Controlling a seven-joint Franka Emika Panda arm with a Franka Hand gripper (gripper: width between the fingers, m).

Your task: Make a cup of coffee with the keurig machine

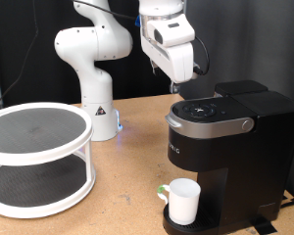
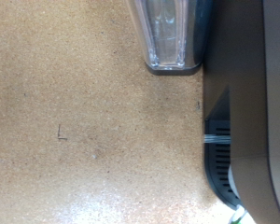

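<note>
The keurig machine (image 1: 230,137) is a black box at the exterior view's right, with its silver-grey lid handle (image 1: 214,123) down. The cup (image 1: 183,201), a plain white mug, stands on the drip tray under the spout. My gripper (image 1: 175,87) hangs just above the machine's top, at its left rear edge, with nothing in it and its fingers together. In the wrist view the fingers (image 2: 173,42) point down at the brown table beside the machine's dark side (image 2: 257,112).
A white two-tier round shelf (image 1: 34,157) stands at the exterior view's left. The white arm base (image 1: 96,93) is behind it at the middle. Bare brown table (image 1: 127,186) lies between the shelf and the machine.
</note>
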